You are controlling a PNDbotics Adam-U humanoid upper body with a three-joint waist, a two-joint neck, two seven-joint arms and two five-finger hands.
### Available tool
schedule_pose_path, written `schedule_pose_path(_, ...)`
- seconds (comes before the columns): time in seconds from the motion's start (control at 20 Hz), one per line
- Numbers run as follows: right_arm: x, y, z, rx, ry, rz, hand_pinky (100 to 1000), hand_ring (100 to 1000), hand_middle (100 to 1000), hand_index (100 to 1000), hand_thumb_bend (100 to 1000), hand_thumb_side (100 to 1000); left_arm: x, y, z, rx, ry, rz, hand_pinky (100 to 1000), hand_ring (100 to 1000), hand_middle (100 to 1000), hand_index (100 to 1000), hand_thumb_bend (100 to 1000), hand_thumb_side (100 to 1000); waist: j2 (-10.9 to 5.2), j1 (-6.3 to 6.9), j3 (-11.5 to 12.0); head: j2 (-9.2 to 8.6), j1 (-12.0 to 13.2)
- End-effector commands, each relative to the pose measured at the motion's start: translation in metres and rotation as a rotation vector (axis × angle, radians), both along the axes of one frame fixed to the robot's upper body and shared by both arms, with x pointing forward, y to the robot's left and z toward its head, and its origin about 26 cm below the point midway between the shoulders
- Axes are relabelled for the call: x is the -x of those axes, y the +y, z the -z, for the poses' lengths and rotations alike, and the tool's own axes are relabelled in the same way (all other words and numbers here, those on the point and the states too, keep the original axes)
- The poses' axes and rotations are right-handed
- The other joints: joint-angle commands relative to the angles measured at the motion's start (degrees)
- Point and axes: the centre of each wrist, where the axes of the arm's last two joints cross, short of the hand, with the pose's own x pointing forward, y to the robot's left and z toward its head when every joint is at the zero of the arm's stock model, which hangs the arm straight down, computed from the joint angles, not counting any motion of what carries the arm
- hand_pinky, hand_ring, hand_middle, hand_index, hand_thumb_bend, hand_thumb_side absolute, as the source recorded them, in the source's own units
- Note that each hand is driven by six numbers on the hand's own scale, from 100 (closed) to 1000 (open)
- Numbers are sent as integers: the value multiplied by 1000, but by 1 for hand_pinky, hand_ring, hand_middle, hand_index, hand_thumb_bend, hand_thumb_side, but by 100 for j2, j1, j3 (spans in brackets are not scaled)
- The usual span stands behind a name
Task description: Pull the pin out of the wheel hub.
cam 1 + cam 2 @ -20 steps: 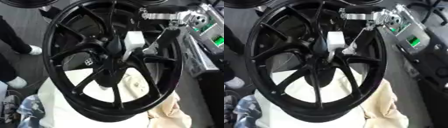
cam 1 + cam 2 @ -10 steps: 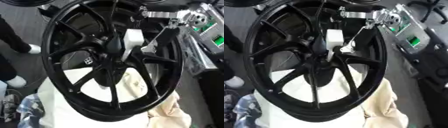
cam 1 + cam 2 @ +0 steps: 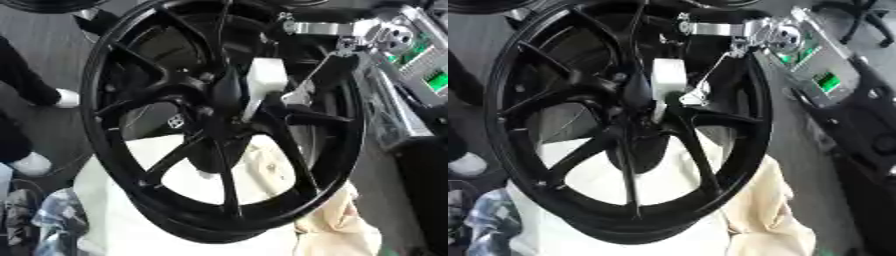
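Note:
A large black wheel [image 3: 219,125] with thin spokes stands tilted on a white cloth [image 3: 114,200]. At its hub [image 3: 223,95] sits a white block-shaped piece with a narrow stem, the pin [image 3: 262,80]. My right arm [image 3: 350,32], silver-jointed, comes in from the upper right and runs down to the hub. My right hand [image 3: 293,97] sits right beside the white pin, dark against the dark spokes, so its hold is hidden. My left hand shows in no view.
A cream cloth [image 3: 337,225] hangs at the wheel's lower right. A grey case with green panels [image 3: 820,75] stands to the right. A person's legs and white shoes [image 3: 35,162] are at the left edge. A chair base [image 3: 859,20] is at the top right.
The whole picture has shifted a little, so the camera moved. My right arm and the white pin stay at the hub, with no clear move between them.

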Motion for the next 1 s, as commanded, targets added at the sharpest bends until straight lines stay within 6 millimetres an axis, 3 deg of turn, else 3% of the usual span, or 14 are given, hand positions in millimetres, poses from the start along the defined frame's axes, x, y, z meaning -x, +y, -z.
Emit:
schedule_pose_path(0.05, 11, -4, -19, -5, -39, -10, 900, 524, 253, 511, 100, 203, 1, 3, -5, -16, -12, -9, 688, 738, 752, 722, 158, 866, -125, 42, -28, 32, 1)
schedule_pose_path(0.6, 31, -7, -43, -88, -50, -42, 907, 518, 247, 510, 100, 159, 1, 4, -4, -17, -7, -8, 690, 739, 749, 722, 158, 861, -226, 84, -94, 32, 27)
schedule_pose_path(1.0, 54, -43, -76, -236, -153, 49, 916, 514, 242, 514, 100, 100, 3, 4, -2, -18, -4, -11, 691, 739, 750, 722, 159, 856, -305, 134, -260, 32, 82)
